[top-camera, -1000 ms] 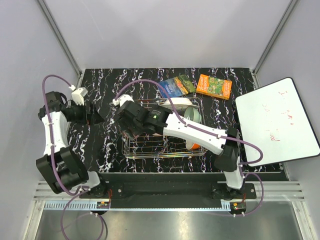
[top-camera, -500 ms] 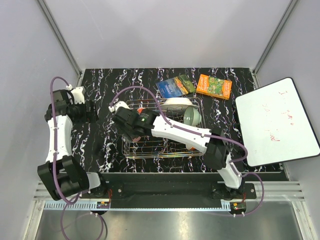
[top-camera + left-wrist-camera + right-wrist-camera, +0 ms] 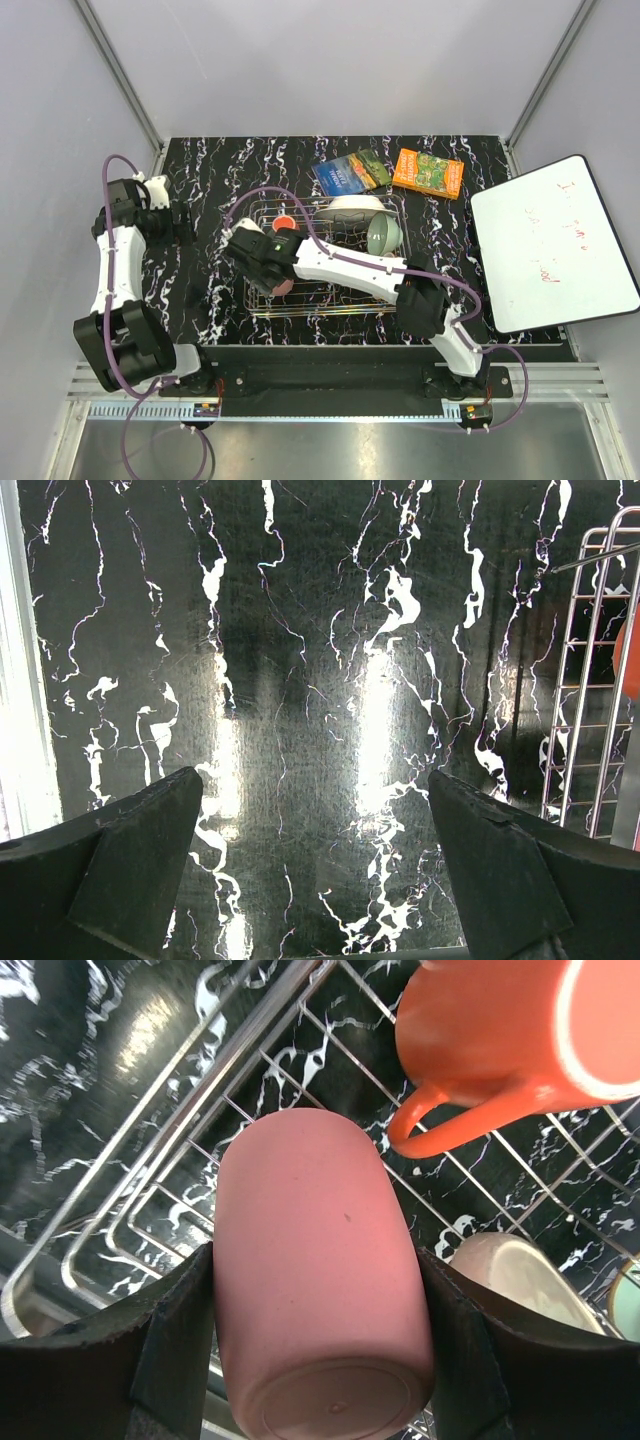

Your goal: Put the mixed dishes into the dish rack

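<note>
The silver wire dish rack point(image 3: 395, 297) stands mid-table and shows in the right wrist view point(image 3: 200, 1080). My right gripper point(image 3: 277, 280) is shut on the small pink cup point(image 3: 320, 1280), holding it over the rack's front left part; the cup shows from above point(image 3: 283, 288). An orange mug point(image 3: 500, 1040) lies in the rack beside it point(image 3: 284, 224). A cream plate or bowl point(image 3: 352, 207) and the pale green bowl point(image 3: 384, 233) stand at the rack's back right. My left gripper point(image 3: 320, 870) is open and empty over bare table, left of the rack point(image 3: 185, 222).
A blue packet point(image 3: 350, 172) and an orange packet point(image 3: 428, 171) lie behind the rack. A white board with red writing point(image 3: 550, 245) lies at the right. The table top point(image 3: 300, 680) is black marble. Enclosure walls stand on the left, right and back.
My right gripper has moved down over the rack with the pink cup. My left arm has drawn back to the left, away from the rack.
</note>
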Available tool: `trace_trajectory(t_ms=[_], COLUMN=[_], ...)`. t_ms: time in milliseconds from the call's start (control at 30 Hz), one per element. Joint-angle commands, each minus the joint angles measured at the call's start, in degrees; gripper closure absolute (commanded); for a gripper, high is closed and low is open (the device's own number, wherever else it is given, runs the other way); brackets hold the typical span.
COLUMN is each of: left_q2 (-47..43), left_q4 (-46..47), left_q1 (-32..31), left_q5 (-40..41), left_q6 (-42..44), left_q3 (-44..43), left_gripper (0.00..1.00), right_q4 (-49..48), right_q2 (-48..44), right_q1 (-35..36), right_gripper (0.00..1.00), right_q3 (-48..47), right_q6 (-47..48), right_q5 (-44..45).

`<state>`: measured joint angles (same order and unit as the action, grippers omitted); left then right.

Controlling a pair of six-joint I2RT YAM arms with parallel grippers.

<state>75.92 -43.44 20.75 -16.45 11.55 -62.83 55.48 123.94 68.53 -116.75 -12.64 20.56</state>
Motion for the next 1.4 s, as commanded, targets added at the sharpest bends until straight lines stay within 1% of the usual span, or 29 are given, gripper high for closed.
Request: trace_trajectory(t_ms=[0,367,400,467,500,533,567,600,633,700,733,800,833,867,1133,1233,1367], left_q2=[-1.04,-3.67,-3.76,-4.02,-4.20,-4.46,-4.64,-4.73,-4.90,-4.99,-5.08,-5.17,-5.08,-5.08,-5.34,-5.34,-5.61], left_q4=[1.52,1.78,1.61,1.69,1.69,1.61,1.60,1.69,1.61,1.60,1.60,1.52,1.43,1.43,1.34,1.34,1.34], left_q1=[-0.10,-0.19,-0.19,-0.19,-0.19,-0.10,-0.19,-0.19,-0.10,-0.19,-0.10,-0.19,-0.10,-0.19,-0.27,-0.36,-0.45], left_q5=[-0.25,-3.33,-3.50,-4.03,-4.12,-4.38,-4.82,-4.91,-5.00,-5.35,-5.61,-5.79,-6.05,-6.05,-6.67,-6.76,-6.67], left_q6=[-0.21,-1.36,-1.36,-1.36,-1.27,-1.44,-1.27,-1.27,-1.27,-1.27,-1.36,-1.44,-1.44,-1.62,-1.36,-1.18,-1.00], left_q3=[-0.45,-0.80,-0.89,-1.07,-0.98,-0.98,-0.98,-0.89,-0.89,-0.89,-0.98,-0.98,-0.98,-0.98,-0.72,-0.72,-0.89], left_gripper=[0.01,0.01,0.01,0.01,0.01,0.01,0.01,0.01,0.01,0.01,0.01,0.01,0.01,0.01,0.01,0.01,0.01], right_q4=[-0.55,-1.43,-1.52,-1.61,-1.61,-1.61,-1.61,-1.61,-1.43,-1.26,-0.99,-0.73,-0.47,-0.38,1.90,3.75,8.83], right_q2=[1.83,5.35,5.52,5.87,5.96,6.05,6.14,5.96,5.79,5.61,5.44,4.91,4.82,4.73,4.03,3.77,3.94], right_q1=[0.55,0.55,0.46,0.55,0.46,0.46,0.46,0.55,0.55,0.55,0.55,0.72,0.90,0.90,1.51,2.13,2.74], right_gripper=[1.00,1.00,0.97,0.87,0.79,0.74,0.67,0.53,0.46,0.35,0.25,0.13,0.02,0.00,0.00,0.00,0.00], right_q3=[0.64,1.26,1.26,1.26,1.17,1.17,1.17,1.09,1.00,0.73,0.56,0.12,-0.06,-0.32,-2.87,-5.59,-12.26], right_q6=[-0.01,0.34,0.25,0.43,0.43,0.51,0.34,0.43,0.43,0.51,0.60,0.78,1.04,1.04,1.48,1.66,1.48], right_q5=[1.33,0.63,0.63,-0.07,-0.34,-0.52,-0.69,-0.95,-1.04,-1.05,-0.87,-0.52,-0.17,0.10,1.85,3.69,6.59])
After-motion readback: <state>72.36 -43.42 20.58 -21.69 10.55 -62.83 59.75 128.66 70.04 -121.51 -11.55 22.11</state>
